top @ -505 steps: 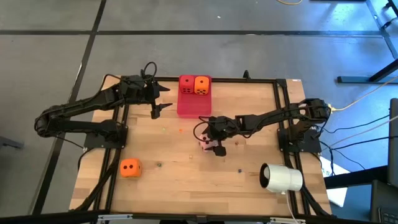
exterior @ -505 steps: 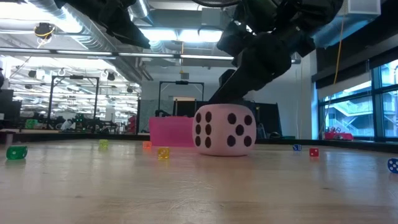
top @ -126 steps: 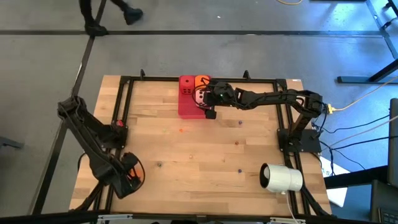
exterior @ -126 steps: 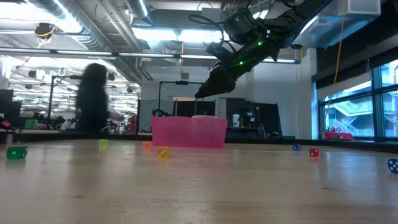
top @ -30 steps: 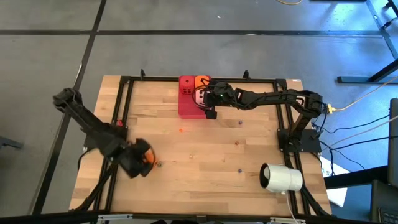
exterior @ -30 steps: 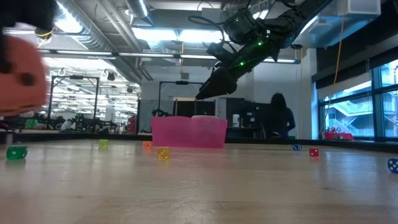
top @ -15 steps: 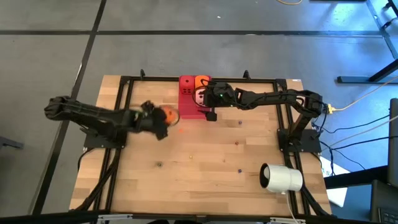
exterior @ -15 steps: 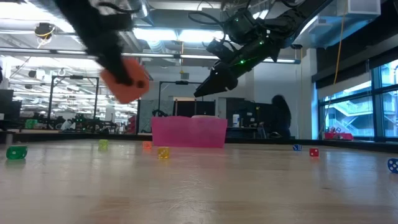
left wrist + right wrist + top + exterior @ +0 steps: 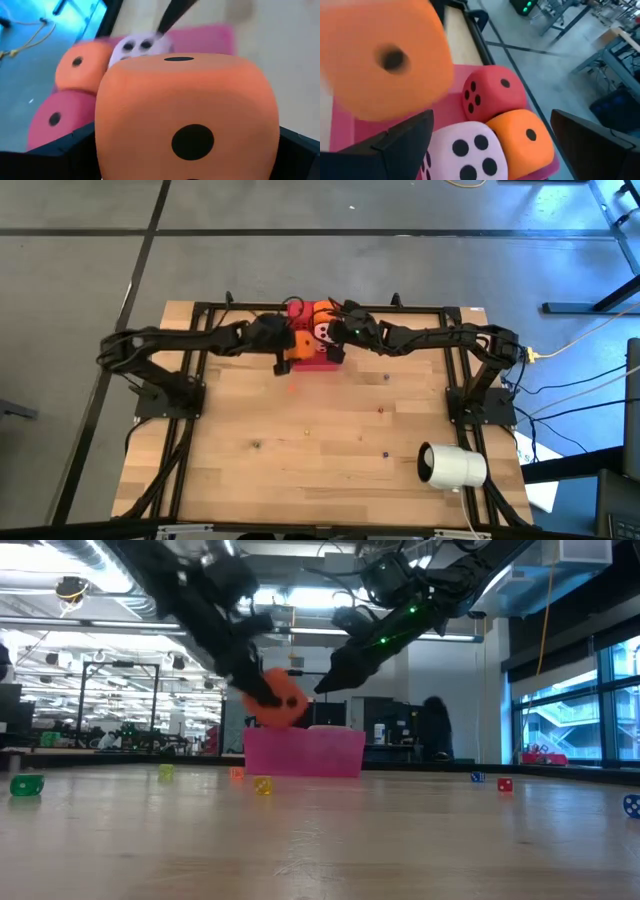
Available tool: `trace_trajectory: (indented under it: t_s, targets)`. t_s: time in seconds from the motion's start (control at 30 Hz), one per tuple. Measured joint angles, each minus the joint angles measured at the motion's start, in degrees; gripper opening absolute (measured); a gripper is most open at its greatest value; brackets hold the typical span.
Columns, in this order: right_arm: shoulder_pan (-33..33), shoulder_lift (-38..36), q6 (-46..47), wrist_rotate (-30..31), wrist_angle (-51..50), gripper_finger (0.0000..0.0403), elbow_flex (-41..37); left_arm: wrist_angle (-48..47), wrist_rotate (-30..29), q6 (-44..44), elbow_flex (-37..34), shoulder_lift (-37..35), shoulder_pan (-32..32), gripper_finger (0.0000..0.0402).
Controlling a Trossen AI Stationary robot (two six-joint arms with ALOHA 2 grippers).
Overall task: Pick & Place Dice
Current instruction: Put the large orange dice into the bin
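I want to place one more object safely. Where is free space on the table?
The table is bare between the pink tray and the white cylinder, except for scattered tiny dice. The tray is crowded: three dice, both grippers, an orange die held there.

Grey floor (image 9: 80, 270), ceiling lights (image 9: 270, 595), tall windows (image 9: 575, 710)

You see four soft dice gathered at the pink tray (image 9: 312, 356). An orange die (image 9: 300, 345) with dark pips hangs in the air over the tray's near left part, one single-pip face turned outward. On the tray's far end sit the red die (image 9: 492, 94), the second orange die (image 9: 522, 137) and the pale pink die (image 9: 466, 153), packed close together, the pink one nearest the airborne die.
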Motion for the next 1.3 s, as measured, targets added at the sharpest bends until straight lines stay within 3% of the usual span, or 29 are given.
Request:
trace_trajectory:
  t_s: [0.17,0.43,0.8,1.07,1.3]
  targets:
    - [0.03,0.0,0.0,-1.61,5.19,0.04,0.0,5.92,0.15,1.92,0.0,5.51,3.75,0.04]
    - [-0.08,1.21,1.59,-5.21,14.37,0.04,0.02,12.67,0.26,1.97,0.0,9.33,4.14,0.04]
    - [-0.19,6.4,1.04,-5.16,21.51,0.04,0.0,4.34,0.06,-2.33,2.6,6.81,4.27,0.04]
    - [-0.41,6.4,5.57,-5.18,22.75,0.04,0.0,-4.44,0.09,-0.11,6.14,7.02,5.07,0.04]
    - [-0.33,6.42,9.65,-5.4,24.24,0.04,0.0,-5.33,-0.02,3.36,6.14,7.09,5.57,0.04]
